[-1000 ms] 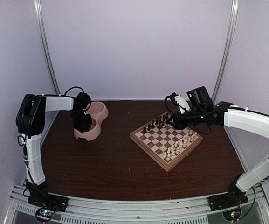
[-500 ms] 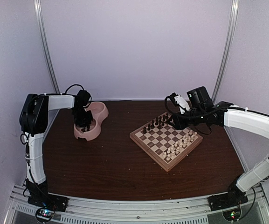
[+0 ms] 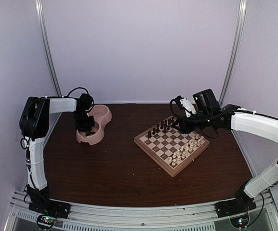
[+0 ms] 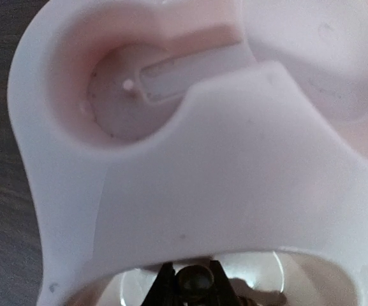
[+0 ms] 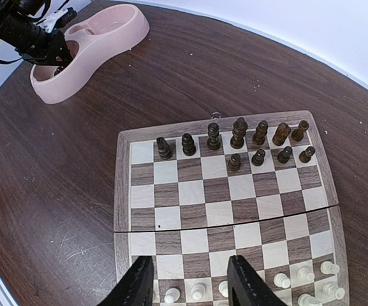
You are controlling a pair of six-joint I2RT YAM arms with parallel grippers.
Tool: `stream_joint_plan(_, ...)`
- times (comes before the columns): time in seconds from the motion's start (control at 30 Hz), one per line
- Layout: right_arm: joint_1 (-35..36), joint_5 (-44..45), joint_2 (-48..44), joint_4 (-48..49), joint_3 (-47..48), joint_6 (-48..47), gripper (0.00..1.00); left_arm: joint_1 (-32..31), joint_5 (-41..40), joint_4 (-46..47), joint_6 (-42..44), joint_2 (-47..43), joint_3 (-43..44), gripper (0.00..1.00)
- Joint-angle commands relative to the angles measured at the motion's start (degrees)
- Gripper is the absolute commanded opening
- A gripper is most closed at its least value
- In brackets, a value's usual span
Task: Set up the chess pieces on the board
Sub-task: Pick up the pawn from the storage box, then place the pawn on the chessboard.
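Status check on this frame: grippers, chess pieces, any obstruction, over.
Left gripper shut on a dark chess piece inside the pink bowl. Right gripper open, empty, above the board. Dark ranks incomplete. Nothing in the way.

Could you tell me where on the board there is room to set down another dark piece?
On the board, the four middle rows are bare. The front row of dark pieces is free on its half nearer the bowl, as is the back-row corner there. The other half is crowded two rows deep; pale pieces fill the opposite side.
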Motion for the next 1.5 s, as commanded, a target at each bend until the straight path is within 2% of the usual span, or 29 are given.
stream_joint_plan(0.0, 0.19, -1.10, 0.59, 0.48, 1.86, 0.32, 0.42, 0.25, -1.38, -1.67, 4.98, -5.16, -2.02, 0.12)
stream_joint_plan(0.23, 0.23, -1.54, 0.38, 0.93, 1.42, 1.02, 0.42, -0.92, -0.98, -0.78, 10.61, -9.78, -3.89, 0.12)
stream_joint_plan(0.33, 0.20, -2.46, 0.92, 0.94, 1.90, 1.58, 0.42, -1.41, 2.99, 1.96, 14.22, -12.35, -5.98, 0.12)
stream_joint_plan(0.37, 0.27, -4.56, 2.06, -0.37, 3.83, 2.27, 0.42, -1.71, 8.76, 6.15, 17.25, -15.65, -9.41, 0.09)
stream_joint_plan(0.4, 0.26, -5.44, 2.38, -0.70, 4.52, 2.67, 0.42, -1.90, 11.18, 7.25, 18.12, -16.85, -10.42, 0.09)
stream_joint_plan(0.5, 0.28, -8.08, 3.32, -1.36, 5.89, 3.68, 0.42, -3.67, 14.78, 9.29, 20.81, -20.45, -12.87, 0.07)
stream_joint_plan(0.67, 0.26, -10.98, 4.70, -1.38, 6.45, 4.81, 0.42, -11.27, 16.39, 10.31, 24.65, -24.96, -13.87, 0.06)
stream_joint_plan(0.83, 0.28, -10.66, 4.38, -0.69, 5.21, 5.02, 0.42, -19.20, 18.99, 14.29, 24.18, -26.83, -15.60, 0.07)
stream_joint_plan(1.03, 0.21, -7.63, 2.61, -0.63, 3.53, 5.55, 0.42, -26.41, 20.82, 22.84, 22.47, -22.98, -17.14, 0.08)
stream_joint_plan(1.27, -0.28, -4.23, 1.28, -1.11, 0.48, 7.25, 0.41, -32.29, 21.79, 27.33, 23.15, -12.38, -10.68, 0.08)
stream_joint_plan(1.47, -2.81, -6.50, 2.89, -0.03, -2.81, 9.67, 0.41, -35.21, 23.08, 30.56, 24.92, -4.41, -5.54, 0.08)
